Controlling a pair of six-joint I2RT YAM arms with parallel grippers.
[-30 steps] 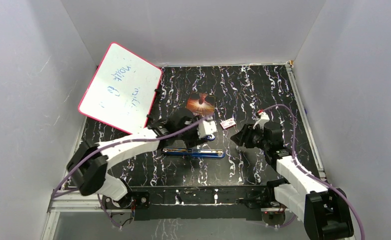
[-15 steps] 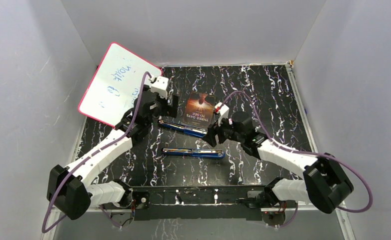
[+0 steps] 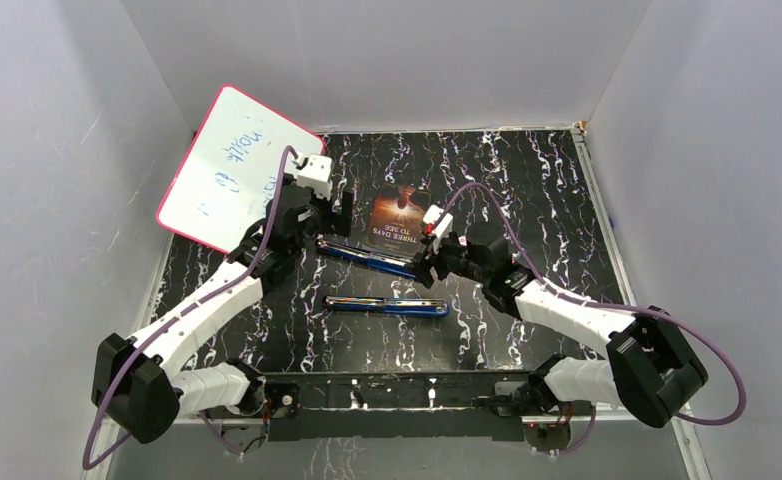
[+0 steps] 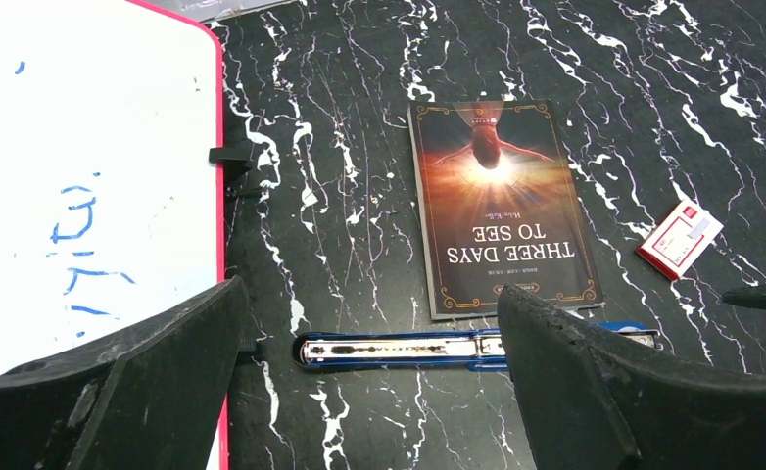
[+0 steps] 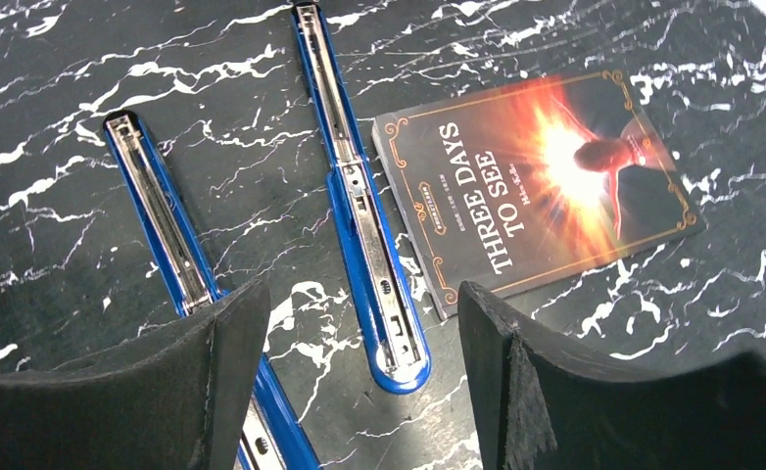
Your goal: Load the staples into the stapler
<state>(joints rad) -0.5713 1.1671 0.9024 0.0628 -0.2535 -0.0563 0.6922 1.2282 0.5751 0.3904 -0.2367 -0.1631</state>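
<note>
Enclosing black white-veined table (image 3: 527,170): plain grey walls (image 3: 387,60)

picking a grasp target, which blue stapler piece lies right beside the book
The farther blue piece, lying along the book's edge; the nearer blue piece lies apart from it, closer to the arm bases.

I am counting here two blue stapler pieces (image 3: 387,306), one book (image 3: 399,215), one whiteboard (image 3: 237,180) and one small red-and-white box (image 4: 680,238).
</note>
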